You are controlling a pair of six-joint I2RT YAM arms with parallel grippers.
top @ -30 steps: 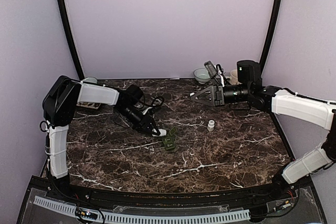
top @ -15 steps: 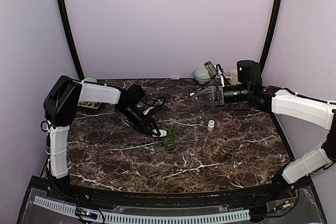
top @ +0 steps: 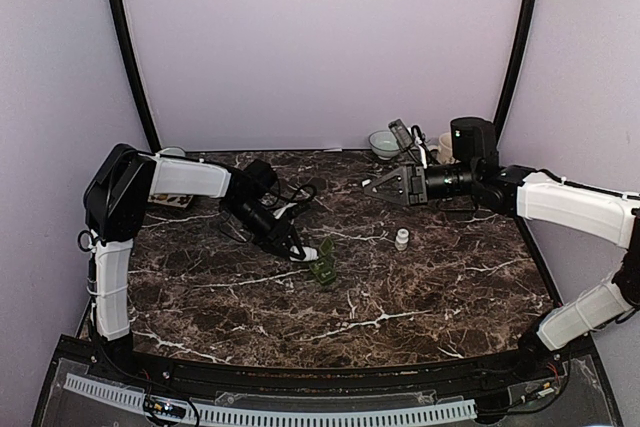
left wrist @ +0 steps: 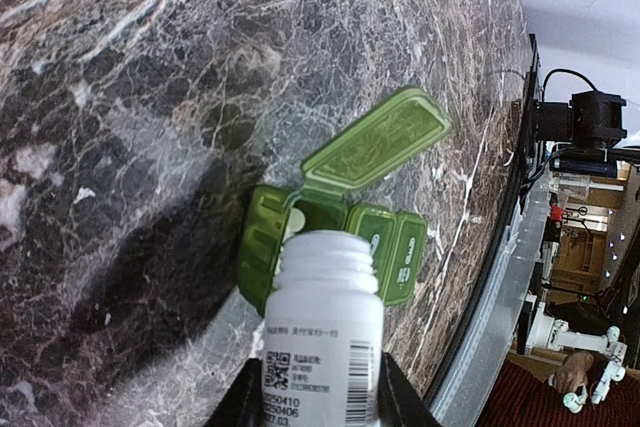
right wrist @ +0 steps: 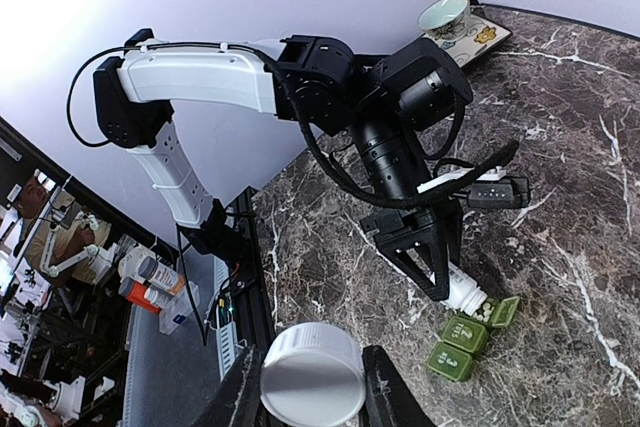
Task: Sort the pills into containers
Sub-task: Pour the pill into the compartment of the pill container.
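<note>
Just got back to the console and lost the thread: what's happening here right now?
The left gripper holds an uncapped white bottle tipped toward the green pill box, whose end compartment is open; its other two lids are shut. The right gripper holds the white cap up off the table. A second small white bottle stands alone on the table.

The white bottle point(left wrist: 325, 317) hides the near part of the green box point(left wrist: 385, 237), so the open cup is mostly covered. The bottle's lower end runs off the picture. The left gripper point(left wrist: 322, 402) shows only as two dark slivers beside it. The right gripper point(right wrist: 312, 372) is cut off too, on each side of the white cap point(right wrist: 310, 379). From the top camera the box's cups are too small to tell apart.
</note>
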